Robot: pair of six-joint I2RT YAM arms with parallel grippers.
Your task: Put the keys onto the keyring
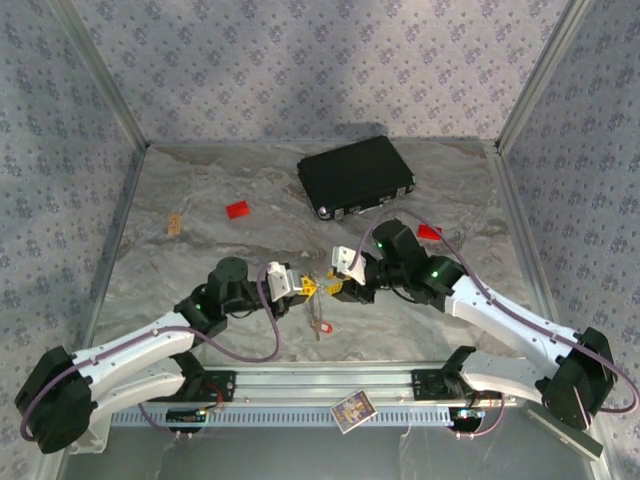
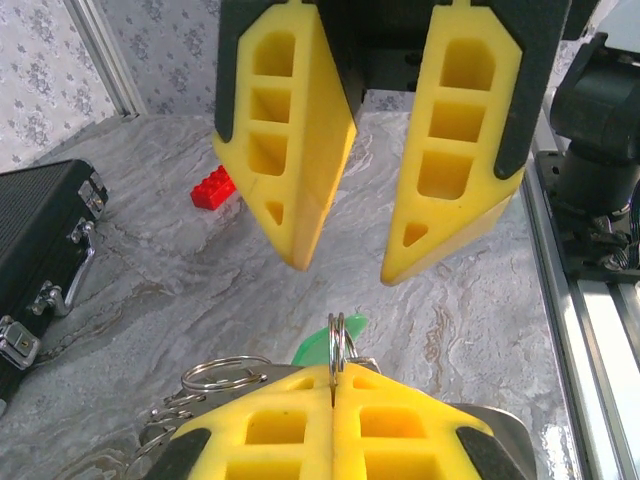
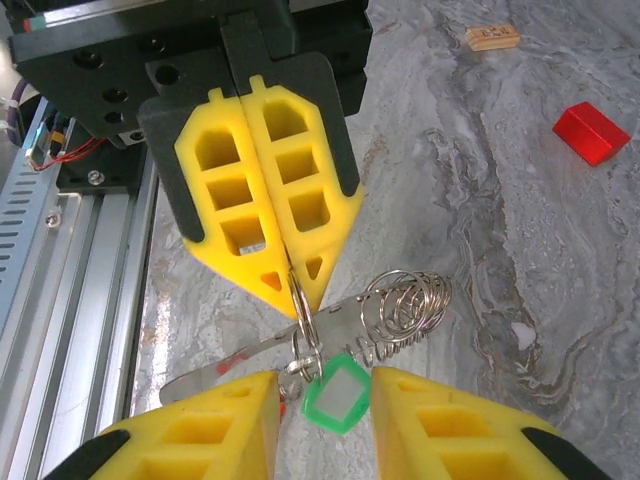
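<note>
My left gripper (image 2: 335, 372) is shut on a thin silver split ring, the keyring (image 2: 337, 338), which stands edge-on between its yellow fingers. From the ring's lower end hangs the green-tagged key (image 3: 342, 394), with a flat metal blade (image 3: 240, 352) beside it. My right gripper (image 3: 322, 385) is open, one finger on each side of the green tag, without touching it. A bundle of spare silver rings (image 3: 408, 303) hangs alongside. From above, the left gripper (image 1: 297, 287) and right gripper (image 1: 336, 288) meet tip to tip above the table, and a red tag (image 1: 320, 325) dangles beneath.
A black case (image 1: 356, 176) lies at the back. Red blocks (image 1: 238, 209) (image 1: 429, 232) and a small tan piece (image 1: 175, 222) lie on the marbled table (image 1: 200, 180). A card (image 1: 352, 410) leans on the front rail. Patterned walls enclose three sides.
</note>
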